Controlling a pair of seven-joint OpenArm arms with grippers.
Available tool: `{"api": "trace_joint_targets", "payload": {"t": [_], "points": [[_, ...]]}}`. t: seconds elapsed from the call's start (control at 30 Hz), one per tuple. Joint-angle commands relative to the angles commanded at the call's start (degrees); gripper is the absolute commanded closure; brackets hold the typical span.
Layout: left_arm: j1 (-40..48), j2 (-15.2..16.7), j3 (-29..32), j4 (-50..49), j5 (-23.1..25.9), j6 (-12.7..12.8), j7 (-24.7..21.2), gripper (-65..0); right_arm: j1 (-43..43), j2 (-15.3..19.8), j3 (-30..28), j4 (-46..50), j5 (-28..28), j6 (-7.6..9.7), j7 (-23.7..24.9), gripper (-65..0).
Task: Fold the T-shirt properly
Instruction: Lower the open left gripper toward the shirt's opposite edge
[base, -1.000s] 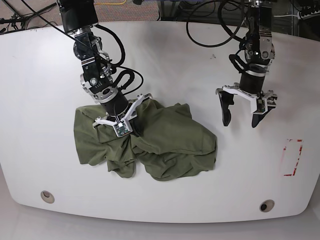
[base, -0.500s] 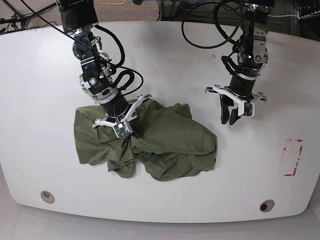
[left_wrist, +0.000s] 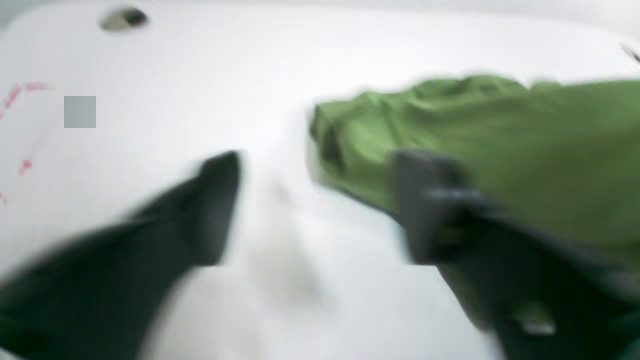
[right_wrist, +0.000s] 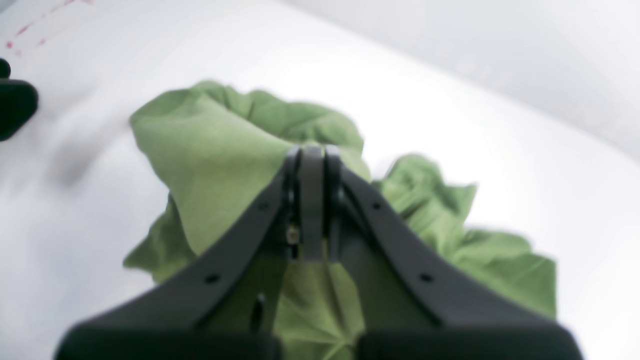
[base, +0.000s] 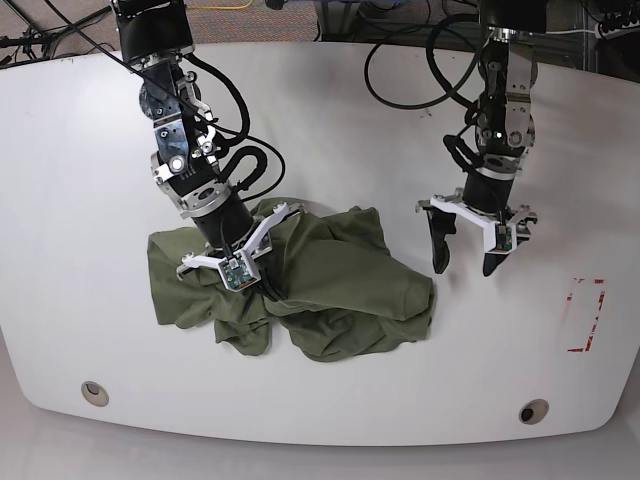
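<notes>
The olive-green T-shirt (base: 340, 285) lies crumpled in a heap on the white table (base: 80, 150), left of centre. My right gripper (base: 265, 285) presses into the heap's middle. In the right wrist view its fingers (right_wrist: 311, 200) are closed together, shut on a raised fold of the T-shirt (right_wrist: 220, 145). My left gripper (base: 462, 258) hangs open just right of the shirt's right edge, nothing between its fingers. The left wrist view is blurred: the left gripper (left_wrist: 320, 210) is spread wide over bare table, with the T-shirt (left_wrist: 500, 125) behind its right finger.
A red tape outline (base: 585, 315) marks the table at the right. Two round holes (base: 94, 392) (base: 533, 411) sit near the front edge. Black cables (base: 420, 70) trail over the table's back edge.
My left gripper has swung left and lower, from the open table toward the shirt's right edge. My right gripper shifted slightly down and left, still gripping the fabric.
</notes>
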Motion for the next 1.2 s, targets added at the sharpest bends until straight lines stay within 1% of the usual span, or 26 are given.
{"api": "trace_joint_targets", "payload": {"t": [0.03,0.1,0.17,0.23,0.37,0.57,0.63,0.97,1.03,1.2], "points": [[-0.70,0.08,-0.10,-0.68,0.05,-0.10,0.97,-57.5,-0.13,-0.02,0.15,-0.01,0.00,0.02,0.02,0.0],[-1.75,0.34,-0.14,-1.75,0.21,-0.54,2.56,-58.4,-0.27,-0.07,0.40,-0.10,-0.03,0.04,0.09,0.0],[-2.72,0.59,-0.15,-2.72,0.45,-1.29,3.71,-58.6,-0.56,-0.10,0.56,-0.30,-0.02,0.03,0.13,0.0],[-5.59,1.54,0.51,-6.06,2.07,-1.99,6.49,-56.8,-1.88,-0.03,0.41,-1.55,-0.24,0.09,0.35,0.0],[-6.52,1.91,0.84,-7.42,2.68,-1.89,7.12,-56.6,-2.18,-0.07,0.42,-1.46,-0.20,0.05,0.26,0.0],[-7.51,2.33,1.24,-10.01,3.39,-1.06,7.46,-56.1,-2.57,-0.26,0.24,-0.96,-0.15,0.06,0.12,0.0],[-8.45,2.35,2.06,-12.21,3.10,-1.00,7.77,-55.2,-3.23,-0.39,0.29,0.96,-0.08,0.21,0.26,-0.1],[-10.17,1.99,3.56,-13.49,3.08,-0.87,9.49,-52.0,-4.79,-1.66,0.25,5.74,-0.07,0.41,0.35,-0.3],[-9.97,1.95,4.94,-13.57,2.89,-0.96,9.91,-49.8,-5.68,-1.32,0.20,8.05,-0.08,0.42,0.01,-0.1],[-9.99,1.90,6.45,-14.20,2.73,-0.91,10.05,-49.5,-6.12,-1.28,0.19,9.02,-0.15,0.44,0.03,-0.2]]}}
